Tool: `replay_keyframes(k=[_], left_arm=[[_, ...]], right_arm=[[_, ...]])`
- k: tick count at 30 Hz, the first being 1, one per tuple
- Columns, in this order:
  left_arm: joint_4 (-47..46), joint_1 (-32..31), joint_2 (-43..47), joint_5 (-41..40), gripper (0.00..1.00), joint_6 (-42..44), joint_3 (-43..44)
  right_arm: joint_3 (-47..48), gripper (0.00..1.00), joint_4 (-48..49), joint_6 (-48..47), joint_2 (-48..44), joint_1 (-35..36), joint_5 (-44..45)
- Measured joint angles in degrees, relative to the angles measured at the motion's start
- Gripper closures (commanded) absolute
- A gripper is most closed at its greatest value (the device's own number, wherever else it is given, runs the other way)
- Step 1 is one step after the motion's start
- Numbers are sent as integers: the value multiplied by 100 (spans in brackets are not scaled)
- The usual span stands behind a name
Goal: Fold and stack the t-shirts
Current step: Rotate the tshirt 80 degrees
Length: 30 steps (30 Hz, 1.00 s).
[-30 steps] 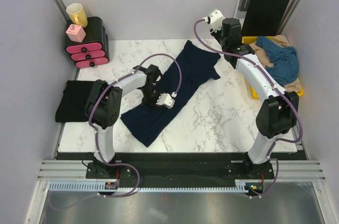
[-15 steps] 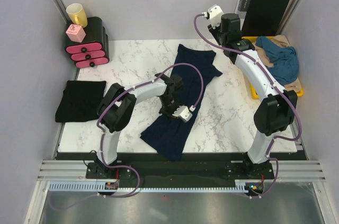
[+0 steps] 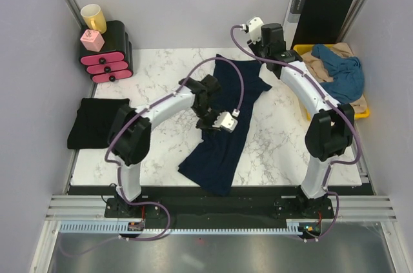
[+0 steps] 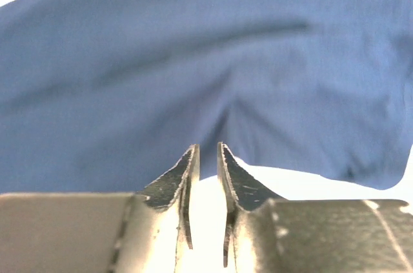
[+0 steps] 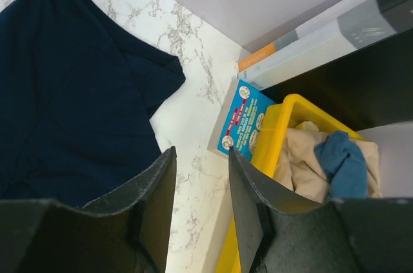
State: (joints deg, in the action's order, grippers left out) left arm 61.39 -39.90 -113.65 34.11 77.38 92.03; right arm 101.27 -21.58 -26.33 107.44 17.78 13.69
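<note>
You had the navy t-shirt (image 3: 219, 157) stretched along the table (image 3: 277, 144), well left of the yellow tray (image 5: 287, 108). Your left gripper (image 4: 208, 147) sat over its middle, jaws slightly parted and empty. Your right gripper (image 5: 200, 153) hovered nearer the tray, jaws apart and empty.

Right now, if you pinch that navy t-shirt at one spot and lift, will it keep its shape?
Probably not: the navy t-shirt lies creased and skewed on the marble table, so one pinch would likely let it drape. It looks thin and light, judging by folds near the left gripper. Pushed, it would probably bunch rather than slide.
</note>
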Motion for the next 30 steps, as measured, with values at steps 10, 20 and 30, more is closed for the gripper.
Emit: replay_keyframes(k=[10, 20, 30], left_arm=[[63, 671, 2175, -1025, 98, -446, -918], [-518, 1784, 2186, -1882, 98, -1128, -1051], [-730, 1836, 2046, -2208, 98, -1198, -1027]], right_arm=[[487, 100, -350, 68, 1611, -7, -654], [938, 100, -1150, 48, 2326, -7, -1812], [1633, 100, -1248, -315, 3062, -4, -2031]])
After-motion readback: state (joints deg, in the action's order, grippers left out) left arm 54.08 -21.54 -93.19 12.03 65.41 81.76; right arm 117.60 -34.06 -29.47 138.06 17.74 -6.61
